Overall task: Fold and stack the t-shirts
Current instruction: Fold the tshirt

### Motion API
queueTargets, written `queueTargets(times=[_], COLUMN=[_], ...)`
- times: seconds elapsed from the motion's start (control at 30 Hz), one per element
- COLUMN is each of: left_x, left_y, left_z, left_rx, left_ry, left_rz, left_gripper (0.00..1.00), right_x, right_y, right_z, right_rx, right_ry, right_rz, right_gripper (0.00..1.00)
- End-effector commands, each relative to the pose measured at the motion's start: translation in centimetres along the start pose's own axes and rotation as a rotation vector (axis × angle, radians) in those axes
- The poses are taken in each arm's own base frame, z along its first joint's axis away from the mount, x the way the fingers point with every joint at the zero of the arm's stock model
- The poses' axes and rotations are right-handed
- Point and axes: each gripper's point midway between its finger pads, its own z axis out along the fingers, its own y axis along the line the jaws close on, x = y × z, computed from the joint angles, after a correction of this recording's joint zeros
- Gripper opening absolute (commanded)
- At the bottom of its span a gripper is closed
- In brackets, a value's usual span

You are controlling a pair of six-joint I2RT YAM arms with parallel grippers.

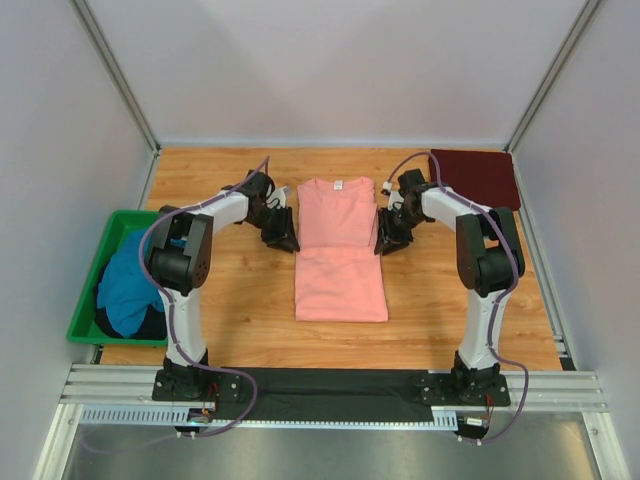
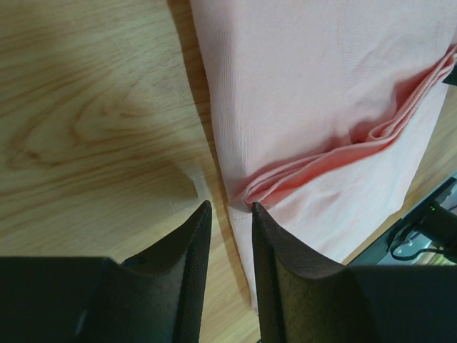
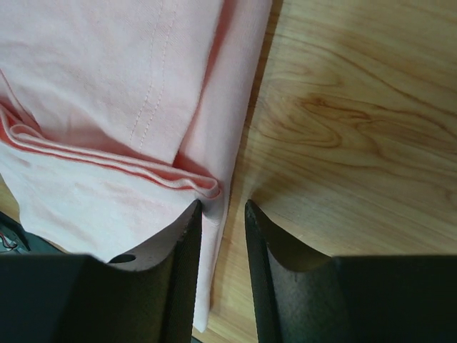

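Inside the green bin (image 1: 85, 300), the teal-blue t-shirt (image 1: 125, 285) lies partly hidden.

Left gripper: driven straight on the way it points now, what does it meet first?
The side edge of the pink t-shirt, by its fold. The left gripper points down at that edge with jaws slightly apart, so likely fabric first, table beside and under it. Depth is hard to judge.

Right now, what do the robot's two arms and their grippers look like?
Both the left arm and right arm have white tube links between bulky black joints, on black bases. A purplish-grey cable loops loosely along each. The left gripper and right gripper each have two dark, matte, tapered fingers with a faintly grainy surface.
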Motion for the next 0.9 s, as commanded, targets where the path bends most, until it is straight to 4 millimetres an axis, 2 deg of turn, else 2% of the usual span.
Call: queueTargets(times=[0.0, 0.13, 0.17, 0.27, 0.3, 0.37, 0.63, 0.8, 0.87], left_x=[-1.8, -2.3, -2.4, -2.8, -2.9, -3.0, -3.4, -3.7, -4.0], left_y=[-0.7, -0.7, -0.6, -0.7, -0.7, -0.7, 0.1, -0.4, -1.0], left_z=[0.1, 0.5, 0.6, 0.8, 0.8, 0.7, 0.8, 0.6, 0.1], left_rx=[0.016, 0.018, 0.018, 0.024, 0.022, 0.013, -0.041, -0.023, -0.005], left_ry=[-0.054, -0.055, -0.056, -0.062, -0.065, -0.070, -0.087, -0.092, -0.090], left_rz=[0.049, 0.024, 0.017, -0.001, -0.005, -0.022, -0.062, -0.067, -0.084], left_gripper=[0.36, 0.21, 0.11, 0.00, 0.00, 0.00, 0.00, 0.00, 0.00], right_x=[-2.3, -2.3, -2.3, -2.1, -2.1, -1.9, -1.9, -2.0, -2.2], right_y=[0.4, 0.2, 0.2, -0.2, -0.3, -0.6, -2.2, -2.1, -1.4], right_z=[-0.4, 0.1, 0.2, 0.5, 0.5, 0.6, 0.5, 0.0, -0.5], right_rx=[-0.017, -0.022, -0.019, -0.007, -0.002, 0.010, 0.055, 0.061, 0.050], right_ry=[-0.064, -0.059, -0.056, -0.052, -0.053, -0.057, -0.081, -0.093, -0.099], right_rz=[-0.045, -0.030, -0.025, -0.014, -0.014, -0.008, 0.031, 0.040, 0.053], right_gripper=[0.32, 0.28, 0.27, 0.15, 0.07, 0.01, 0.00, 0.00, 0.01])
